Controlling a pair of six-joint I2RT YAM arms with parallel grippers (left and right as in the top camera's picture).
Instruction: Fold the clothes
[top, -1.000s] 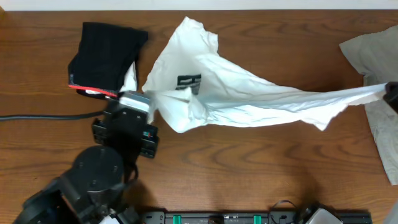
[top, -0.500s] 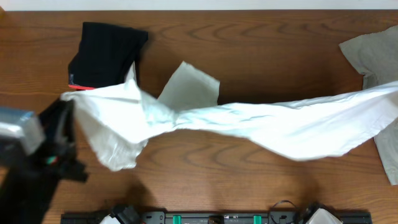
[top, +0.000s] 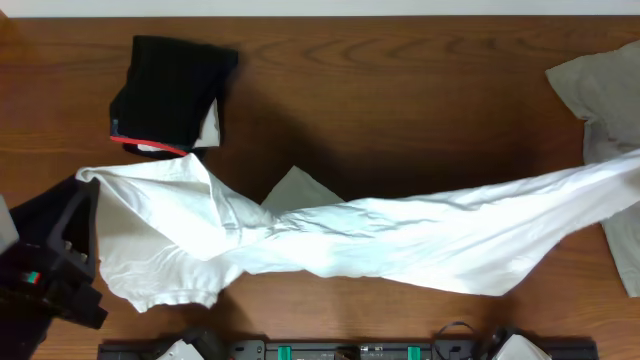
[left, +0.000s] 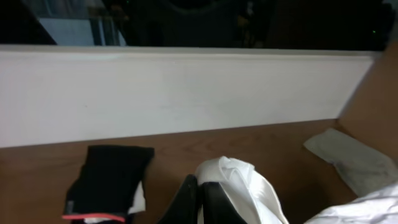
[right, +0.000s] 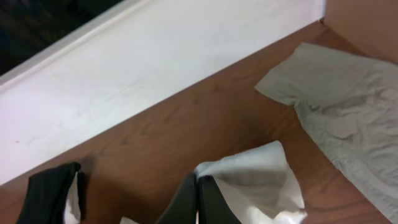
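Spanning the table (top: 400, 90), the white shirt (top: 350, 240) hangs stretched from just in front of the black garment (top: 170, 90) away to its right. The left gripper (left: 200, 193) and right gripper (right: 198, 190) each pinch an end. This looks like the spreading step; next it likely needs lowering flat, evenly.

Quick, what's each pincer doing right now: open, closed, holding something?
Left pincer: closed, holding one end of the white T-shirt.
Right pincer: closed, holding the other end of it.
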